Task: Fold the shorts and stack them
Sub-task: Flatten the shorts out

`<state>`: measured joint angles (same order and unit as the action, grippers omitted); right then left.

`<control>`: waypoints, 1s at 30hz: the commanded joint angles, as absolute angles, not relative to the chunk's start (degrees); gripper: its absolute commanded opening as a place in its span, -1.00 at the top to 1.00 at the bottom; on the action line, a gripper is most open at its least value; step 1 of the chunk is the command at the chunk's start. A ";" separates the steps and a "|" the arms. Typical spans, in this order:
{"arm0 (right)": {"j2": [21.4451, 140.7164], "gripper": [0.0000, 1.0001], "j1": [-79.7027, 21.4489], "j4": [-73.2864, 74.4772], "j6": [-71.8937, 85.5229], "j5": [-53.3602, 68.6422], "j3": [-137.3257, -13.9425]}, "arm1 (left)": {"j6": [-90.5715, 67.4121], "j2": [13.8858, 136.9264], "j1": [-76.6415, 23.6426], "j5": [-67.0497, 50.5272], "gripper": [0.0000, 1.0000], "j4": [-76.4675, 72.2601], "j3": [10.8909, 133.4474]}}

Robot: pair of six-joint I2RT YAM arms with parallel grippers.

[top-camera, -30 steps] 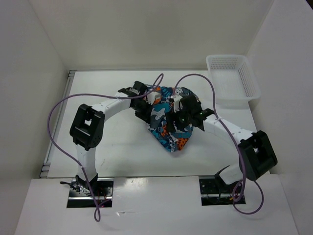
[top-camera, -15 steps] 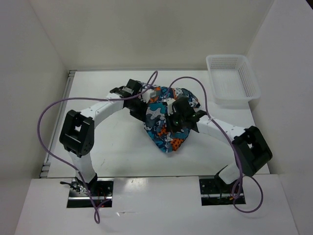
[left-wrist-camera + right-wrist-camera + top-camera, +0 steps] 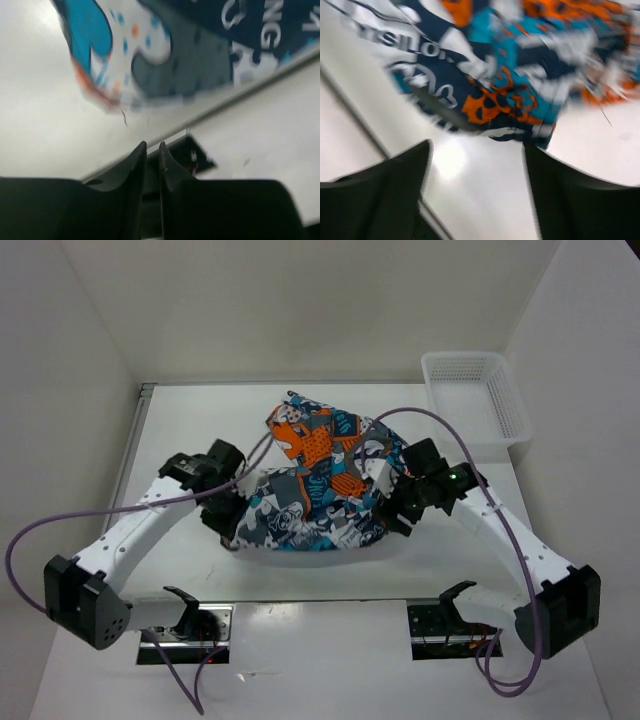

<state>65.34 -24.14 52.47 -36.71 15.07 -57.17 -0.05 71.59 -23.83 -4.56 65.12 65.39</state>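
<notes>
Wht arms (image 3: 130,532), blk joints (image 3: 85,592) (purple cables (image 3: 410,410))

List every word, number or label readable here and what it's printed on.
"NG": white letters printed on the shorts, left wrist view; the word's start is cut off.
"SILO", roughly: blurred white lettering on the shorts, right wrist view.
Top view: the print is too small to read.
</notes>
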 commanded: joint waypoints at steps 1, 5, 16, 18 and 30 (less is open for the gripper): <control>69.25 -0.73 -30.40 61.61 -43.43 14.60 -57.91 | 0.00 74.70 -25.75 -2.64 0.48 74.18 61.26; 66.19 -0.83 -29.45 60.22 -40.44 11.78 -61.86 | 0.00 75.23 -25.75 -0.80 0.08 74.18 67.05; 82.95 -0.66 -13.46 29.90 -11.53 7.74 -71.81 | 0.00 106.84 -19.34 7.40 -0.49 41.84 95.24; 86.04 -0.66 -13.45 25.95 -10.99 4.76 -71.81 | 0.00 114.41 -19.34 6.16 -0.49 39.65 101.57; 98.52 -0.63 -11.87 17.84 -9.84 -7.20 -73.13 | 0.00 149.83 -21.97 1.05 -0.54 46.74 149.63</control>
